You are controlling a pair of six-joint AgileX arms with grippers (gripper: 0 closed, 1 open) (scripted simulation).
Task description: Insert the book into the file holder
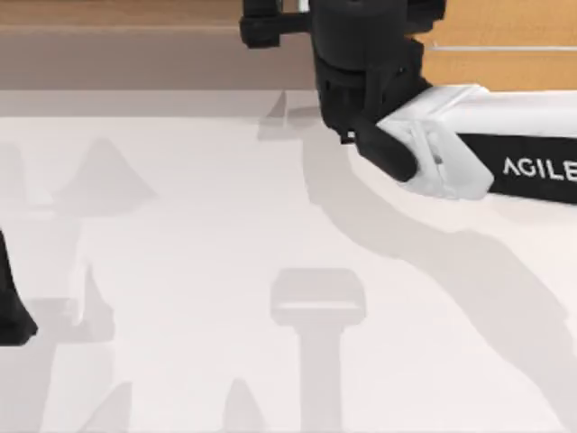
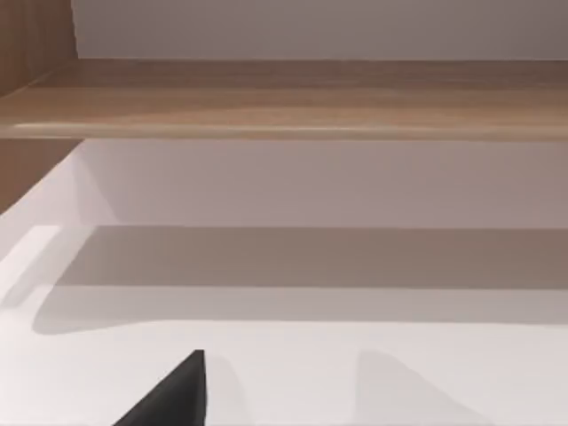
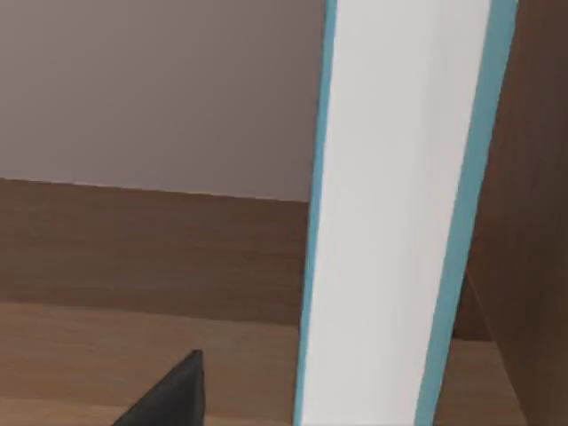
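Worktop: you're looking at a plain white worktop [image 1: 180, 271], crossed by grey shadows, with a wood-brown band along its far edge in the top view.
Room: pale grey wall behind wooden boards in both wrist views.
Arms: two. Your right arm [image 1: 505, 149], white and black with AGILE lettering, reaches from the right to the far edge, centre. Your left arm [image 1: 11, 311] is parked at the left edge.
Right pincer: at the far edge, under its black wrist; I can't tell whether its fingers are apart or together.
Left pincer: one dark fingertip [image 2: 173, 395] above the white surface; spacing, cannot tell.
Book: one. The book [image 3: 399, 213] stands upright close before your right wrist camera, white page edges between teal covers, a brown wooden panel [image 3: 532, 222] just beside it.
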